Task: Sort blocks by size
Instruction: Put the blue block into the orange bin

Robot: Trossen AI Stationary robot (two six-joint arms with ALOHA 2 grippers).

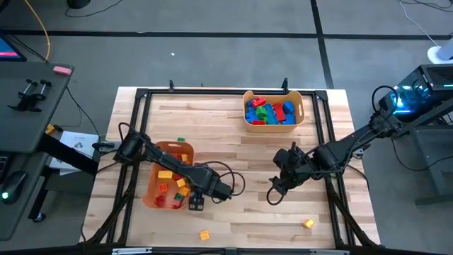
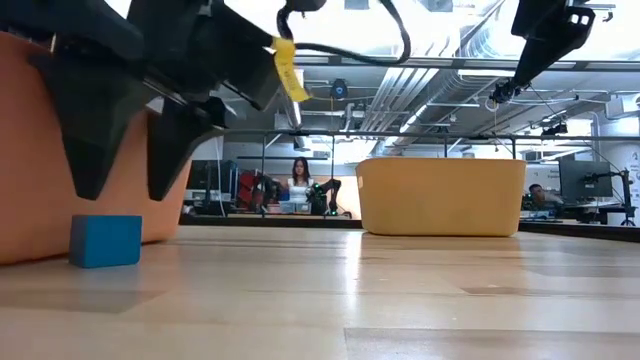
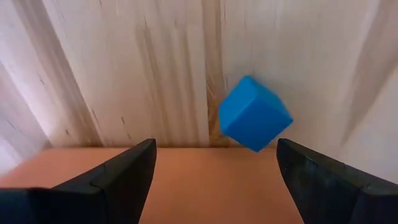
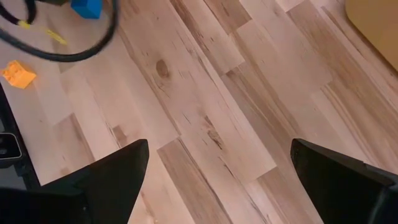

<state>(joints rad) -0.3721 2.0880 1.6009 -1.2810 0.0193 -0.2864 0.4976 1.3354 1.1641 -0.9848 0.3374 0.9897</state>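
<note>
Tabletop [image 1: 241, 212] work is handled by the left gripper [image 3: 214, 165], jaws spread wide and empty, hung beside the orange bin [image 1: 152, 188]. Just ahead of them sits the little blue block [image 3: 254, 114], nearer this arm; right gripper [image 4: 217, 168] is parked open mid-table.

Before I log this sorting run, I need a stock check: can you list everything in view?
Blue cube: one, blue, on the table beside the near bin, under the left gripper.
Other loose blocks: three, two orange-yellow, near the table's front edge; one green, just behind the near bin.
Near bin: one, orange, holding small yellow, red, orange blocks.
Far bin: one, tan, holding larger red, blue, green blocks.
Table: one, light wood.
Left gripper: open, above the blue cube.
Right gripper: open, over bare table.
</note>
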